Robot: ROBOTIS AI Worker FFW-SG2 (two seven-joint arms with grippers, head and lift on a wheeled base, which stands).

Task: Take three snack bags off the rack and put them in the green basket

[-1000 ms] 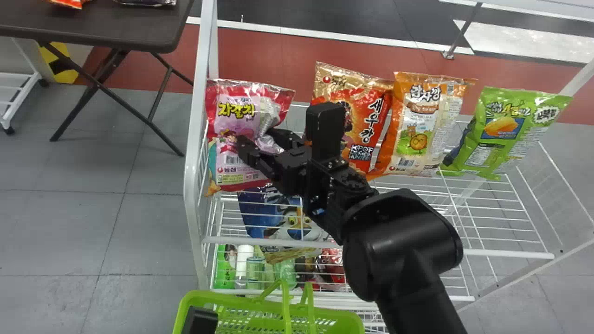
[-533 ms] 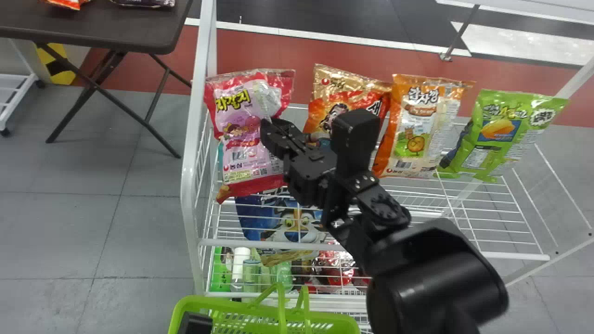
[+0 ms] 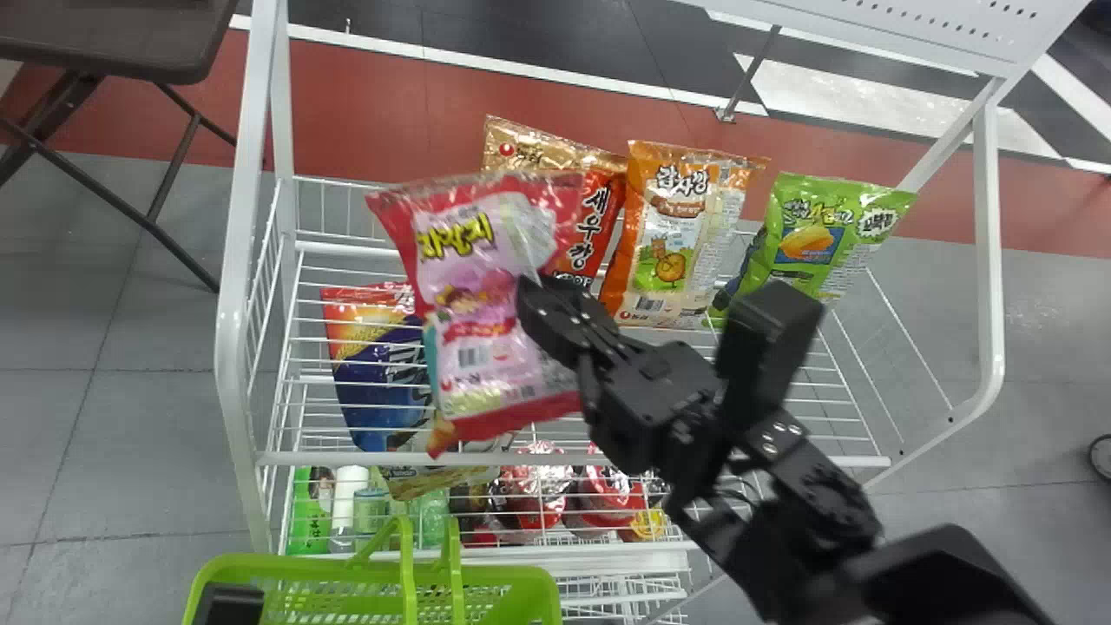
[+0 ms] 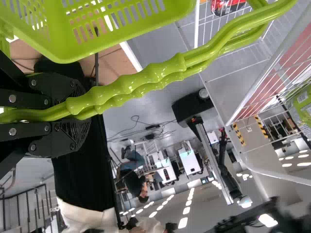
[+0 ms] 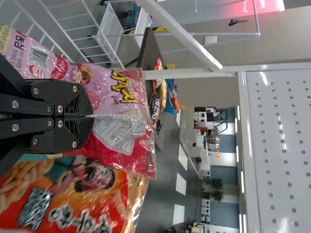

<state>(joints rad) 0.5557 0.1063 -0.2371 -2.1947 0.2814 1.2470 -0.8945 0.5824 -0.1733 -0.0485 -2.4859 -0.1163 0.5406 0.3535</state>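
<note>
Above the grey floor (image 3: 61,451), the pink snack bag (image 3: 473,304) has come away from the left end of the white rack (image 3: 304,458), and hangs before the red-orange bag (image 3: 599,221). The right hand (image 5: 91,116) is closed on it. With the left hand (image 4: 80,115) gripping the handle (image 4: 155,73) of the green basket (image 3: 304,569), lowering the bag inside seems next.

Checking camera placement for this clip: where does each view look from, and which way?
Head view: robot's head, forward and down at the rack; right arm and part of left arm show.
Left wrist view: left wrist, toward the basket's handles; left gripper shows.
Right wrist view: right wrist, toward the pink snack bag; right gripper shows.
Shared: pink bag, in head and right wrist views.
</note>
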